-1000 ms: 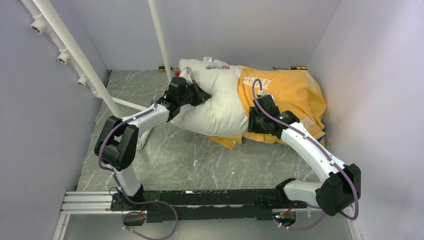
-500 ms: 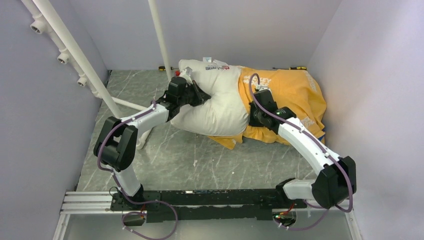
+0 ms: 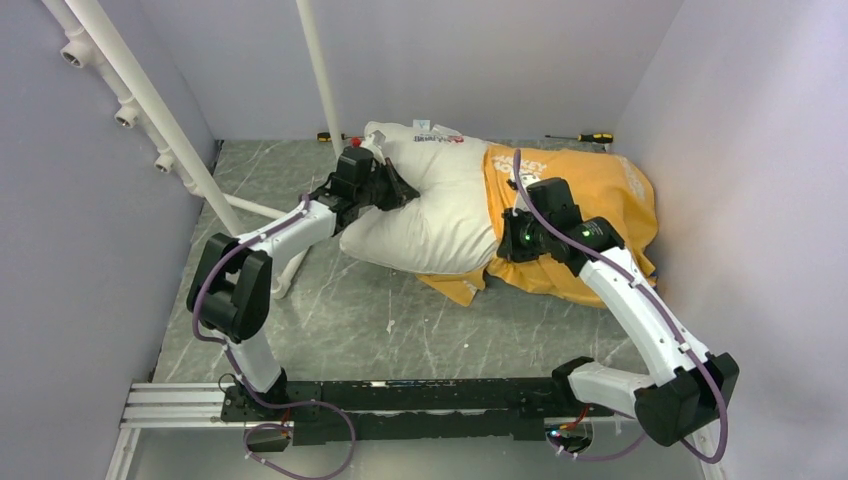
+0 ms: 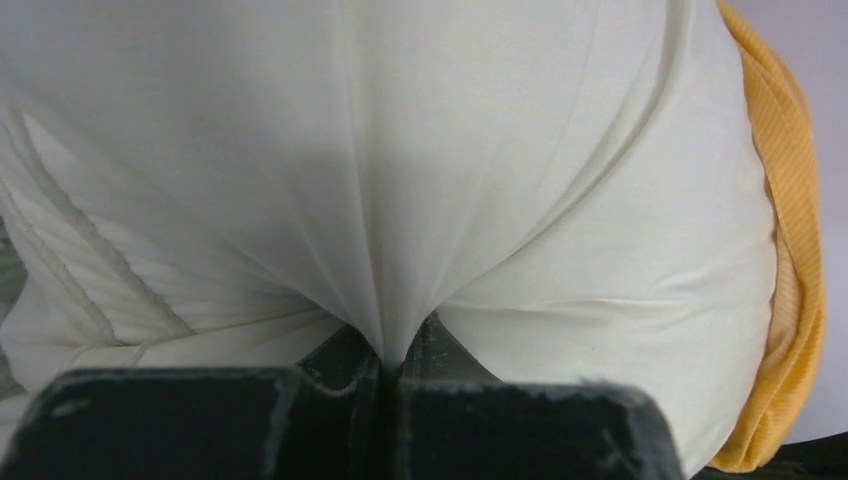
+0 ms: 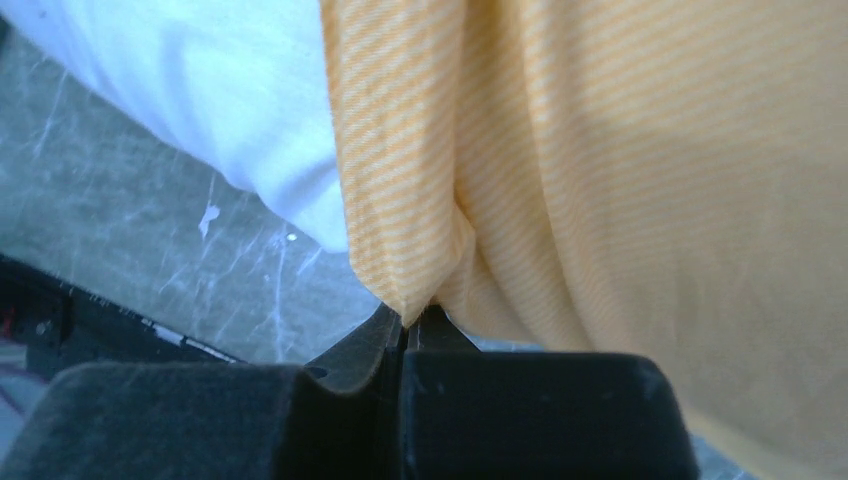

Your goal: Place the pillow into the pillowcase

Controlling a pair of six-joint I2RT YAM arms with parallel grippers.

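The pillow (image 3: 425,205) lies across the far middle of the top view, its long axis running left to right. Its right end is already inside the yellow-orange pillowcase (image 3: 585,195) in the upper right, and its left part is bare. The case's mouth faces left, wrapped around the pillow near the frame's centre. The left gripper (image 3: 396,186) bites into the bare left end. The right gripper (image 3: 503,246) sits at the lower edge of the mouth, so each arm is nearest its own piece of cloth. As I judge it, the coming move runs along that axis, with the pillow going rightward or the case drawn leftward over it.

In the left wrist view, the jaws at bottom centre are pressed together on a gathered fold of white pillow cloth. The pillow fills the frame above, and the orange rim curves down the right edge.

In the right wrist view, the jaws at bottom centre are pressed together on the striped orange hem. White pillow shows at upper left above the marbled table (image 5: 130,230).
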